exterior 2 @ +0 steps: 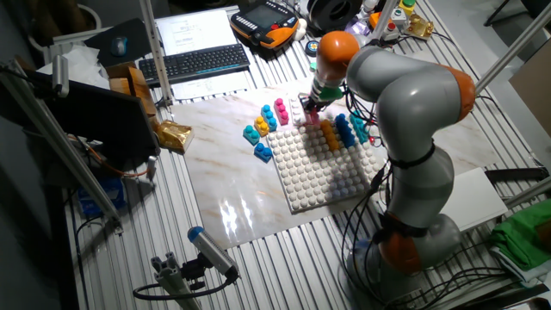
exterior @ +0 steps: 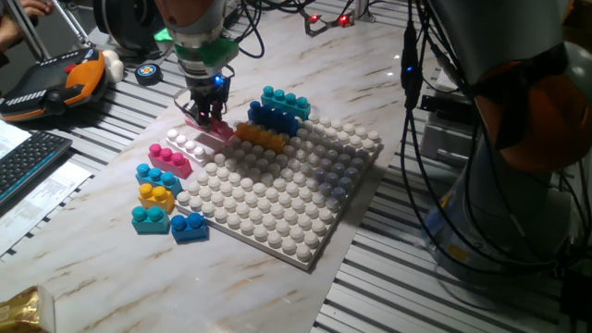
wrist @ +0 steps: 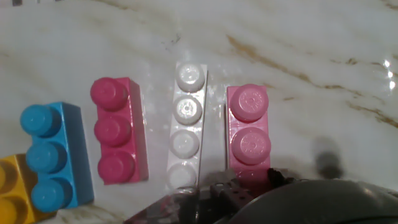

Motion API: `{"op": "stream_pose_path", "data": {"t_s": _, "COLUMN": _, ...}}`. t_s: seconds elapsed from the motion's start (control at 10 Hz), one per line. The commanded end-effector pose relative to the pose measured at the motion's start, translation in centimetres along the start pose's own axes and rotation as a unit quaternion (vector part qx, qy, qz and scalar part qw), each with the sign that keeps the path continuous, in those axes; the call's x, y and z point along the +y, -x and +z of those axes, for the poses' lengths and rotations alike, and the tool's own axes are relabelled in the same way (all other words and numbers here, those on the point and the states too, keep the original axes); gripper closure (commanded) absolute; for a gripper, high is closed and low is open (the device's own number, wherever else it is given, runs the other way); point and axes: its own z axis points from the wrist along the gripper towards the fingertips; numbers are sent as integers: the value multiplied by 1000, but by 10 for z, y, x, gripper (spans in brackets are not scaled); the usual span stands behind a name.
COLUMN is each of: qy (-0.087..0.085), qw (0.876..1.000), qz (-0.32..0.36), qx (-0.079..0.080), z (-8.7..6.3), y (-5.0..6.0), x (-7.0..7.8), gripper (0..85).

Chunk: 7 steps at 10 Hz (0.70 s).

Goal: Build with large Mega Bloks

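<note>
My gripper [exterior: 207, 118] holds the near end of a pink long brick [exterior: 215, 131] above the marble table at the baseplate's far left corner. Its fingers stand apart, and the pink brick is held between them. In the hand view the pink brick [wrist: 249, 132] shows two studs, and its lower end is hidden by the gripper [wrist: 239, 190]. Beside it lie a white long brick [wrist: 186, 127], a magenta one [wrist: 118, 132] and a blue one [wrist: 53, 155]. Orange-yellow [exterior: 261, 137], blue [exterior: 273, 117] and teal [exterior: 285, 100] long bricks sit on the baseplate's far edge.
The grey-white studded baseplate [exterior: 277, 199] fills the middle of the table. Short yellow [exterior: 155, 194], teal [exterior: 150, 218] and blue [exterior: 189, 227] bricks lie to its left. A keyboard [exterior: 23, 162] and a teach pendant [exterior: 55, 83] are at the far left. Cables hang at the right.
</note>
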Motion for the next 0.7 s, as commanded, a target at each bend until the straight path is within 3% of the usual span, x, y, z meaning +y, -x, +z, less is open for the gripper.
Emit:
{"op": "stream_pose_path", "data": {"t_s": 0.0, "qy": -2, "qw": 1000, "qz": -3, "qx": 0, "z": -2, "y": -5, "x": 2, "gripper": 843}}
{"op": "stream_pose_path", "data": {"t_s": 0.1, "qy": -8, "qw": 1000, "qz": -7, "qx": 0, "z": -3, "y": -10, "x": 4, "gripper": 843}}
{"op": "stream_pose_path", "data": {"t_s": 0.3, "qy": -2, "qw": 1000, "qz": -11, "qx": 9, "z": -7, "y": -20, "x": 8, "gripper": 843}}
{"op": "stream_pose_path", "data": {"t_s": 0.5, "qy": -9, "qw": 1000, "qz": -11, "qx": 6, "z": -7, "y": -29, "x": 12, "gripper": 843}}
{"op": "stream_pose_path", "data": {"t_s": 0.6, "qy": -3, "qw": 1000, "qz": -11, "qx": 5, "z": -5, "y": -32, "x": 10, "gripper": 843}}
